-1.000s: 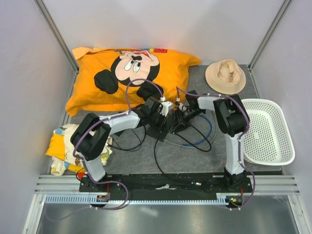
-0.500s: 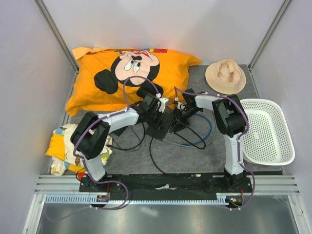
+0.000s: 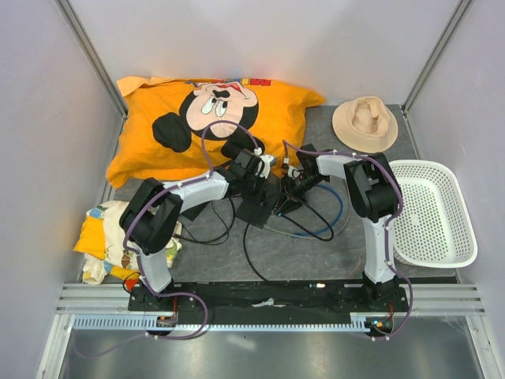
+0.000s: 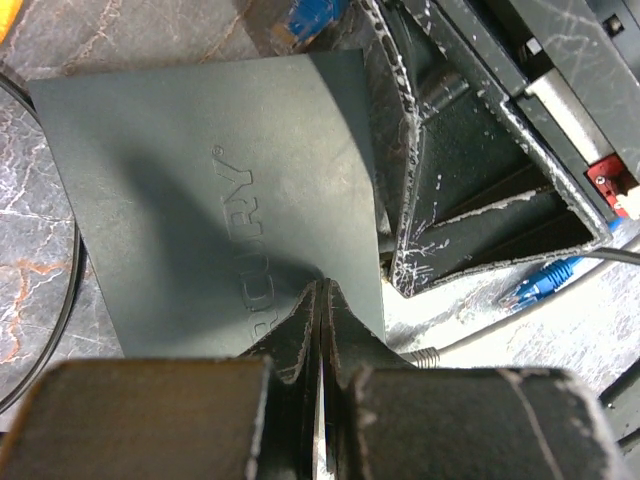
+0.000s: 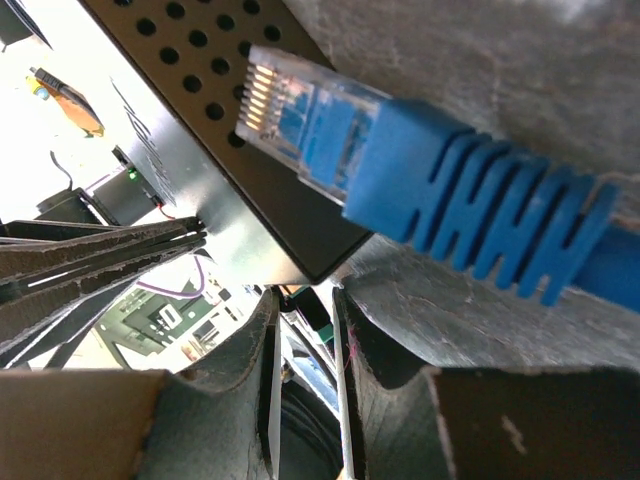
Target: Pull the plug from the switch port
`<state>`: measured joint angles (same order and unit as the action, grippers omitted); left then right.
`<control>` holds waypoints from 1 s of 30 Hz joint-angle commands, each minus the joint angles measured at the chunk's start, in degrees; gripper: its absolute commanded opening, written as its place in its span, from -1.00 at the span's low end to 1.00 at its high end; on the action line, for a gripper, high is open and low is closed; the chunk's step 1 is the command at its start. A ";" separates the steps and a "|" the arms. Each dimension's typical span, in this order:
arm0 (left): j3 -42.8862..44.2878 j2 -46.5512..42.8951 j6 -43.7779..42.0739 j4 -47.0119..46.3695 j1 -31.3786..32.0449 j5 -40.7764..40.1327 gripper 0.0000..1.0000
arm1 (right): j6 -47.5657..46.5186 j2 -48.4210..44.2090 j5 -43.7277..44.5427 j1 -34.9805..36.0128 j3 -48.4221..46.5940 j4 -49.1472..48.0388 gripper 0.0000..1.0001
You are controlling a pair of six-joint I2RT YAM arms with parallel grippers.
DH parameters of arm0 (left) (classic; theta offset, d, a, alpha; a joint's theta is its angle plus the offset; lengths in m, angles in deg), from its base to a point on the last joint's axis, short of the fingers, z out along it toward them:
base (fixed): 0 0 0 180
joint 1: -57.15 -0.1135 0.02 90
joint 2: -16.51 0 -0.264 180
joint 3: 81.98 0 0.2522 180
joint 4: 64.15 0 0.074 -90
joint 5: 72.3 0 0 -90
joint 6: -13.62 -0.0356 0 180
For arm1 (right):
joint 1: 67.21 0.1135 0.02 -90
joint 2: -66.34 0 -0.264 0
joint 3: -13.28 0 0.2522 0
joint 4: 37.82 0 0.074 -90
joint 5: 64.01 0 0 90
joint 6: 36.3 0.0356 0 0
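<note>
Plug [image 5: 320, 140]: out of the switch [image 5: 200, 60] port, over the worktop [image 5: 480, 60]. It lies at 12 o'clock from the right end effector [image 5: 303, 330], long axis 10-to-4. That end effector is nearer, narrowly spread and empty. Left end effector [image 4: 318, 310] is pressed together on the switch.

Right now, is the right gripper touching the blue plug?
Apart. The right wrist view shows the blue plug lying free beyond the right gripper, with a clear gap between them.

Dark grey table [image 3: 379, 237]. At the back, orange Mickey Mouse pillow [image 3: 205, 118] and tan hat [image 3: 364, 123]. On the right, white basket [image 3: 472, 251] with holes. On the left, bunched cloth [image 3: 99, 237]. In the middle, black switch [image 3: 258, 208], blue wire [image 3: 339, 207], black wire [image 3: 246, 253].
</note>
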<state>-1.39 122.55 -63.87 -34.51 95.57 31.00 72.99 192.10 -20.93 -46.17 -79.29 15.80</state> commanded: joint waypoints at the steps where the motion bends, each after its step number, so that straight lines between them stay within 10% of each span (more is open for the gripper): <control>1: -4.16 7.16 1.02 10.57 0.52 -8.73 -0.97 | -5.13 8.19 29.61 -0.12 6.81 -6.98 -1.00; 30: -3.72 8.92 0.06 9.70 0.52 -7.59 -0.97 | -8.39 1.95 26.79 1.03 12.97 -5.84 -1.00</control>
<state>-0.50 124.04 -62.71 -36.24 95.81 30.22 71.80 187.16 -20.40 -46.08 -72.93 8.43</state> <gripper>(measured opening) 0.022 0.281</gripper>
